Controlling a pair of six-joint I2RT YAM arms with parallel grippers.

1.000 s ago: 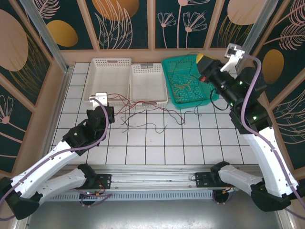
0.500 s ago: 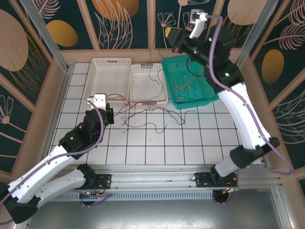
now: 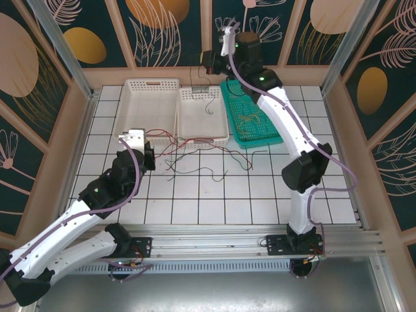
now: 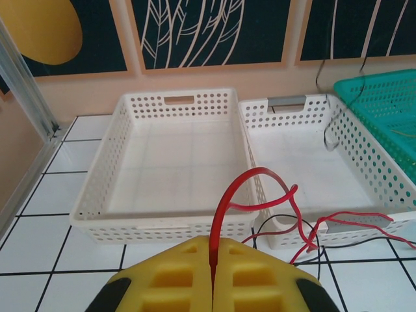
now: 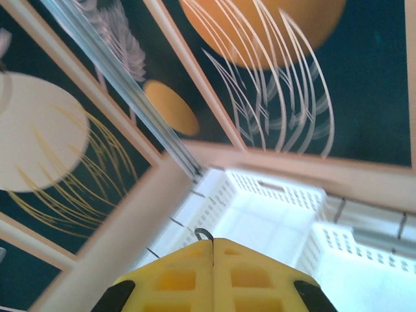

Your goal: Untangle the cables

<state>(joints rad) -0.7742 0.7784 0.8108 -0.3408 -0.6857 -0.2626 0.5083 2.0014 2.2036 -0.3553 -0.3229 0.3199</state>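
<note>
Pinching a red cable [image 4: 223, 208] in our closed left hand [image 4: 212, 263], we hold a thin dark cable [image 5: 203, 230] in our closed right hand [image 5: 212, 252], raised above a white basket [image 3: 184, 99].

Top external camera: fixed high behind the arm bases, angled down and forward over the white tiled table [image 3: 260, 195] to the dark painted back wall [image 3: 175, 32]; this is the widest view.

Left wrist camera: low and close, looking level over the left gripper [image 4: 212, 276] toward that wall.

Right wrist camera: held high, looking over the right gripper [image 5: 212, 273], tilted toward the rear left corner.

All three views share the left white perforated plastic basket [image 3: 151, 107] and its matching neighbour [image 3: 203, 117].
</note>
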